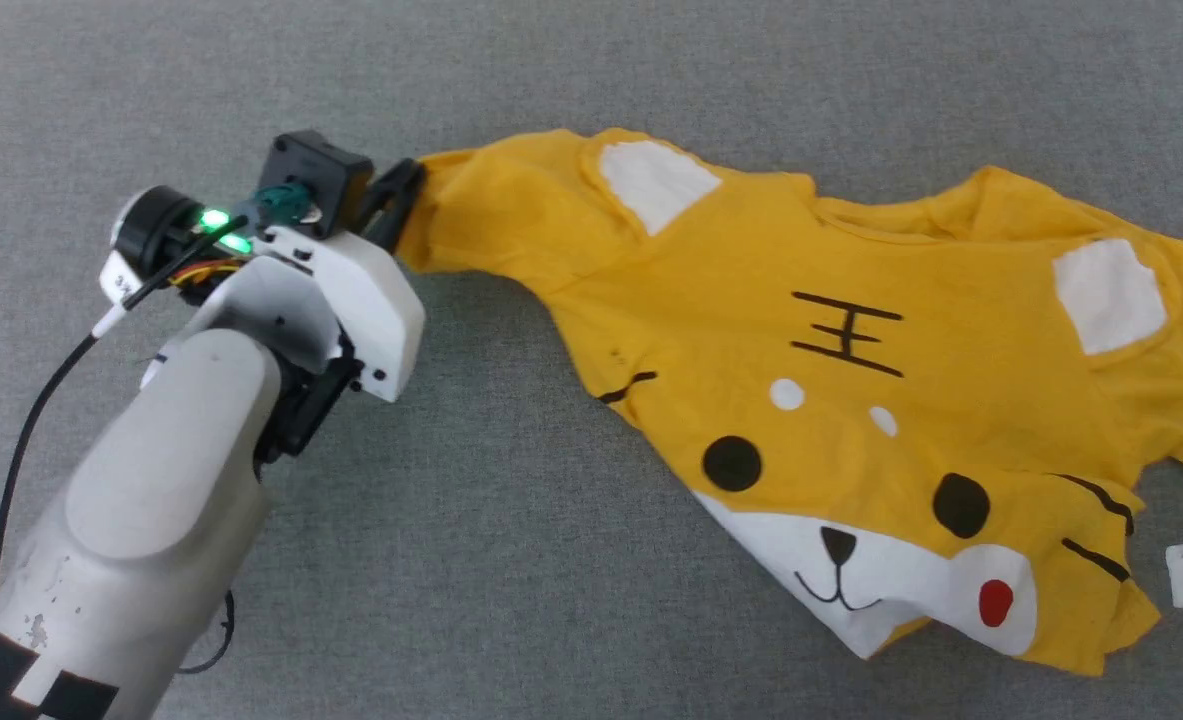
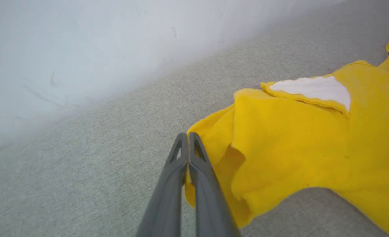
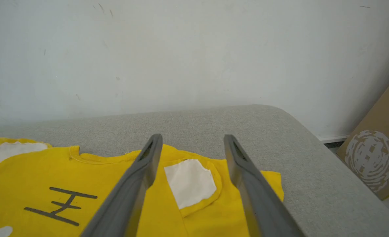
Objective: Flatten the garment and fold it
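Nearest the head camera is the robot's pale grey left forearm, reaching up from the near left. Its left gripper point(image 1: 403, 196) is clamped shut on the sleeve edge of the small bright-yellow short-sleeved cotton T-shirt point(image 1: 851, 340); in the left wrist view a sliver of yellow cloth shows pinched between the two closed dark fingers.

This garment lies face-up on the grey woven fabric surface point(image 1: 471, 560), collar toward the far edge, where the surface meets a white wall point(image 3: 181, 49). It is rumpled, not flat. The gripped sleeve is drawn out to the left in a narrow stretch, and the hem bunches at the near right. Its print is a cartoon animal face: two white ear patches by the shoulders, a black barred mark on the forehead, two white brow dots, round black eyes, a white muzzle with black nose and smile, a red cheek dot and black side stripes.

The right gripper point(image 3: 193, 138) is by the right-hand sleeve, fingers spread wide, grasping nothing.
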Available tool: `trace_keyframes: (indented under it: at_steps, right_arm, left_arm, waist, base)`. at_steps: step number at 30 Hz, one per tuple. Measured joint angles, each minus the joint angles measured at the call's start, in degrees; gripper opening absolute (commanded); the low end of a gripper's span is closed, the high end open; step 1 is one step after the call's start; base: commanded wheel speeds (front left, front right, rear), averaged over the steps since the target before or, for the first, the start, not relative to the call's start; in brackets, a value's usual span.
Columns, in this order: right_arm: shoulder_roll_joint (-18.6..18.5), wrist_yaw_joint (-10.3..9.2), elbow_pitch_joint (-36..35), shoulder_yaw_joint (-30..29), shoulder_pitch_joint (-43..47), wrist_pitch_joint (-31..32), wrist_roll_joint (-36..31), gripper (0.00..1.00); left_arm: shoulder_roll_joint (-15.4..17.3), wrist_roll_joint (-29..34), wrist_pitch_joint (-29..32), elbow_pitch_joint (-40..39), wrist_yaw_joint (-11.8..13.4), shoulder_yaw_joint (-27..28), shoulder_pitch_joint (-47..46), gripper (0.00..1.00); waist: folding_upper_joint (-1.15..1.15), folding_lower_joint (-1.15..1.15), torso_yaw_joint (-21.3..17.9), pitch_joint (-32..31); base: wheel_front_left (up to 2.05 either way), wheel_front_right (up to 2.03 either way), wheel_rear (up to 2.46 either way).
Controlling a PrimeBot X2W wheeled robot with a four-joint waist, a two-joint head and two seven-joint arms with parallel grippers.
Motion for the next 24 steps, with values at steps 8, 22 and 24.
trace_keyframes:
  at_steps: [8,22,24]
  right_arm:
    - [0.0,0.0,0.0,0.4,-0.1,0.0,-0.1,1.0]
    - [0.0,0.0,0.4,-0.2,-0.2,1.9,-0.8,1.0]
    - [0.0,0.0,0.3,-0.2,0.0,2.2,-1.0,1.0]
  left_arm:
    - [-0.5,1.6,-4.9,5.6,5.4,2.1,-0.1,1.0]
    - [-5.0,2.6,-14.2,-7.5,8.4,0.3,1.3,1.0]
    - [-5.4,3.3,-11.6,-11.7,7.8,-3.1,3.5,1.0]
  waist:
    - [0.0,0.0,0.0,1.4]
    - [0.0,0.0,1.8,-1.7]
    - [0.0,0.0,2.1,-2.6]
  base:
    - [0.0,0.0,0.0]
    - [0.0,0.0,0.0]
    - [0.0,0.0,0.0]
